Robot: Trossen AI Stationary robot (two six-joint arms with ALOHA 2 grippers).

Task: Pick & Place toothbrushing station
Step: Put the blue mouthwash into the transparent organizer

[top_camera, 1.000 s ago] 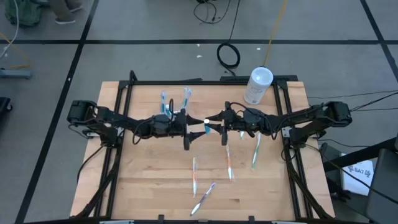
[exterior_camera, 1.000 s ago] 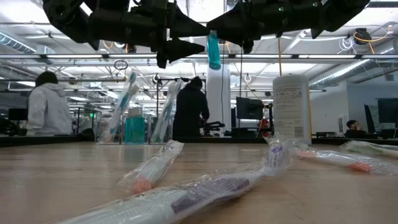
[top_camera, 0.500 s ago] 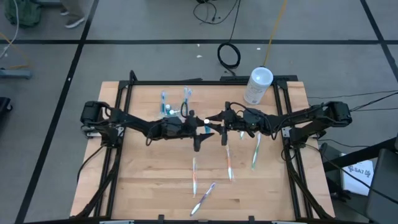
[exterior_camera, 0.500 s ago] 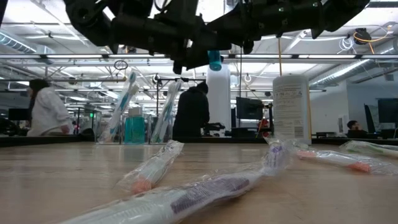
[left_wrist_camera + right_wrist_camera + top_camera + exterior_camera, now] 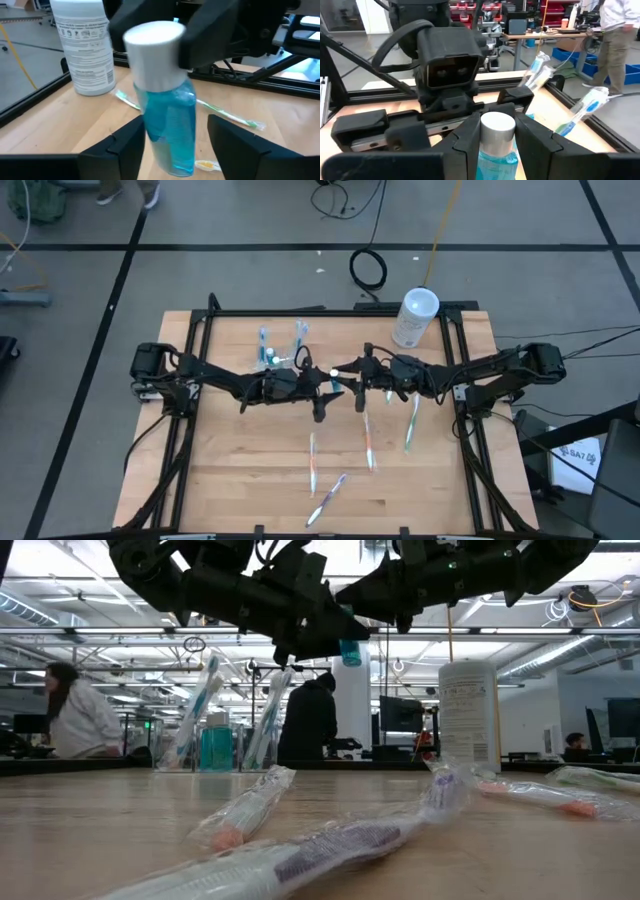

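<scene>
R gripper (image 5: 496, 137) is clamped on a small blue bottle w/ white cap (image 5: 167, 107). L gripper (image 5: 172, 135) jaws stand apart round it.

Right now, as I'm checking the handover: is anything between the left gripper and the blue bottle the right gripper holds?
Nothing visible is in the way. The right gripper holds the blue bottle above the table by its white cap. The left gripper is open, with a finger on either side of the bottle's body.
</scene>
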